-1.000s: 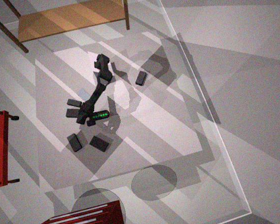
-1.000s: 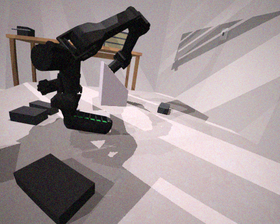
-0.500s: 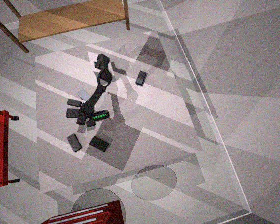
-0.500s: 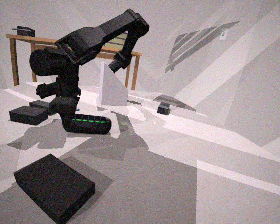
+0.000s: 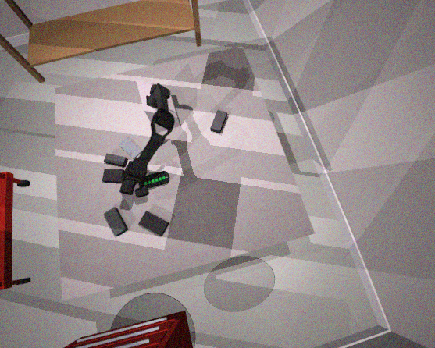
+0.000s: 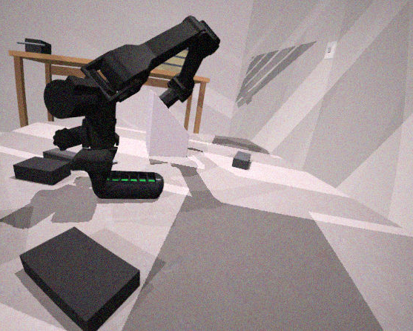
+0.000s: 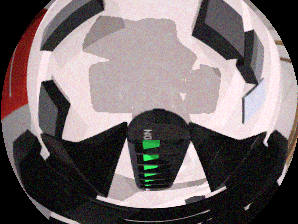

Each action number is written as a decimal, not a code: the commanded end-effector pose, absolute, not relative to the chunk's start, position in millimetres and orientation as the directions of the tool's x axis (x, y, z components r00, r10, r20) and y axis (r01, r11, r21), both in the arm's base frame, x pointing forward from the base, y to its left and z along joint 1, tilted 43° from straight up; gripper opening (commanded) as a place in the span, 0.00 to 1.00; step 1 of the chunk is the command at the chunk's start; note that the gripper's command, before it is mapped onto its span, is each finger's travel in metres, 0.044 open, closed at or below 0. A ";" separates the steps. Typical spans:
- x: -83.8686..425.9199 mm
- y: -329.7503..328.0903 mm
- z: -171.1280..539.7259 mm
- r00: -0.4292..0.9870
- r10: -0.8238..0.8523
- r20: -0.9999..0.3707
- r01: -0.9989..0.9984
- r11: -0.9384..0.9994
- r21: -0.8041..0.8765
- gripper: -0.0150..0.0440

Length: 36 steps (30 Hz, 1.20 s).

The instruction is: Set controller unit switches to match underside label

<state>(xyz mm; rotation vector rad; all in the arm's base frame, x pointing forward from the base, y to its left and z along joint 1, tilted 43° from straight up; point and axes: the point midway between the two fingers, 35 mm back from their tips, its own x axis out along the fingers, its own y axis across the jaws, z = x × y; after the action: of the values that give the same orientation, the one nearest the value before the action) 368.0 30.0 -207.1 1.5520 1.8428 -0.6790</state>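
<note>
The gripper's jaws clamp 1 end of the controller unit, low over the worktop, nearer its left edge than its right in the top view. An uneven release could tip or skid the unit; a careless withdrawal could brush a rocker. The label faces down, hidden; the arm blocks the gripped end outside, and far rockers blur in the wrist view.

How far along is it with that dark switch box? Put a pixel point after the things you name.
The controller unit point(image 5: 157, 183) point(image 6: 134, 190) point(image 7: 162, 125) looks upright, level and low. It's between the fingers of the gripper point(image 5: 142, 184) point(image 6: 98, 178) point(image 7: 158, 131). Whether the switches match the hidden label, I can't tell. Letting go and moving away remain.
</note>
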 end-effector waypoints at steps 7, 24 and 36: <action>367.9 30.2 -207.2 -0.110 0.661 -0.742 0.985 0.175 0.009 0.96; 364.2 47.1 -137.3 -0.111 0.662 -0.741 0.985 0.174 0.009 1.00; 364.2 47.1 -137.3 -0.111 0.662 -0.741 0.985 0.174 0.009 1.00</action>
<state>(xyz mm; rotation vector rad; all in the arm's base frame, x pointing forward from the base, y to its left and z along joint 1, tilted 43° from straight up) 364.6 46.6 -137.8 1.5469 1.8423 -0.6741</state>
